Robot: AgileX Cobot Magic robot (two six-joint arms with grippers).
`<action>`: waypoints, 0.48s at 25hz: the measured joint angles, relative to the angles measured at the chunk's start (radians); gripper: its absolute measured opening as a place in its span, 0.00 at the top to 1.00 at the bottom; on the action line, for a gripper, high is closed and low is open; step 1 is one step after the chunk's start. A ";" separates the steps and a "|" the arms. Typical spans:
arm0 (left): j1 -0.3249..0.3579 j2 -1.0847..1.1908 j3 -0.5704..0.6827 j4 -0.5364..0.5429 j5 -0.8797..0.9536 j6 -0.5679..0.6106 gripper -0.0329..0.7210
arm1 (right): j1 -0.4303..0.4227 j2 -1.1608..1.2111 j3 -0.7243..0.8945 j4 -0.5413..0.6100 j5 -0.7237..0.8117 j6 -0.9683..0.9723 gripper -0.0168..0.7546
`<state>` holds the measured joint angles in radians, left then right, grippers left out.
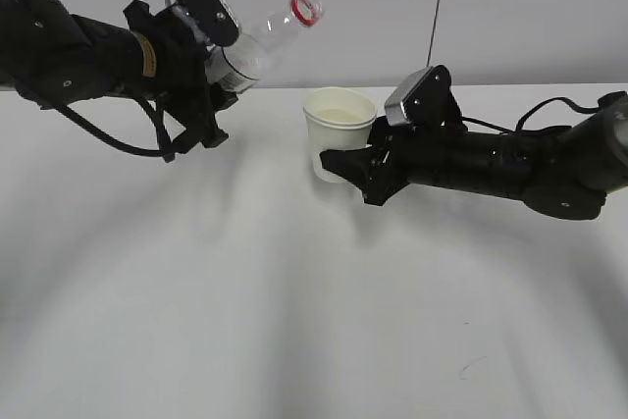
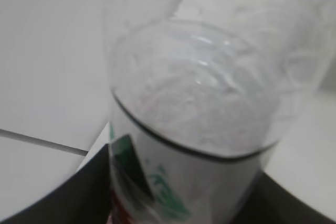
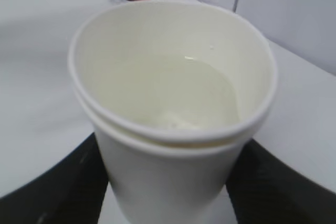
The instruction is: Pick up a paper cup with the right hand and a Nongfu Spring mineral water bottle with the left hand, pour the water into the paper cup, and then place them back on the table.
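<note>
Left side: the left hand (image 1: pixel 211 71) is clamped on the Nongfu Spring mineral water bottle (image 1: pixel 257 41), held in the air above the far left part of the table (image 1: pixel 294 321). The bottle is tilted, its red-ringed mouth up and to the right, not over the cup; no stream is visible.

Centre and right: the right hand (image 1: pixel 365 166) is clamped on the paper cup (image 1: pixel 339 132), near the far edge. The cup's base does not touch the table.

Progress: both items are grasped and the water (image 3: pixel 184 95) lies in the cup, so pouring appears done or nearly done. Setting both down remains.

Materials: the bottle is clear, thin, ribbed plastic with a printed label; the cup is matte off-white paper with a rolled rim, apparently two nested; the table is smooth and white.
</note>
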<state>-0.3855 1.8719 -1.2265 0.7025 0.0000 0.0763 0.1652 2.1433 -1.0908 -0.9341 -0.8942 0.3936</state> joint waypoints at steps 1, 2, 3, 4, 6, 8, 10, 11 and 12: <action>0.007 0.000 0.004 -0.037 -0.023 0.000 0.45 | -0.007 0.000 0.000 0.018 0.000 -0.002 0.35; 0.014 0.000 0.013 -0.071 -0.053 0.000 0.45 | -0.014 -0.001 0.000 0.032 0.000 -0.002 0.35; 0.021 0.000 0.025 -0.095 -0.081 0.000 0.45 | -0.019 -0.001 0.000 0.043 0.000 -0.004 0.35; 0.028 0.000 0.041 -0.119 -0.108 0.000 0.45 | -0.028 -0.004 0.000 0.054 0.000 -0.005 0.35; 0.038 0.000 0.073 -0.164 -0.163 0.000 0.45 | -0.045 -0.005 0.000 0.066 0.002 -0.005 0.35; 0.045 0.000 0.108 -0.213 -0.227 0.000 0.45 | -0.064 -0.006 0.000 0.085 0.002 -0.006 0.35; 0.046 0.000 0.136 -0.261 -0.288 0.000 0.45 | -0.078 -0.006 0.000 0.101 0.002 -0.009 0.35; 0.046 0.000 0.151 -0.290 -0.322 0.000 0.45 | -0.087 -0.006 0.000 0.108 0.002 -0.014 0.35; 0.046 0.000 0.164 -0.322 -0.353 0.000 0.45 | -0.094 -0.006 0.000 0.114 0.004 -0.021 0.35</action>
<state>-0.3395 1.8719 -1.0621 0.3807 -0.3531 0.0759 0.0709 2.1370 -1.0908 -0.8196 -0.8902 0.3728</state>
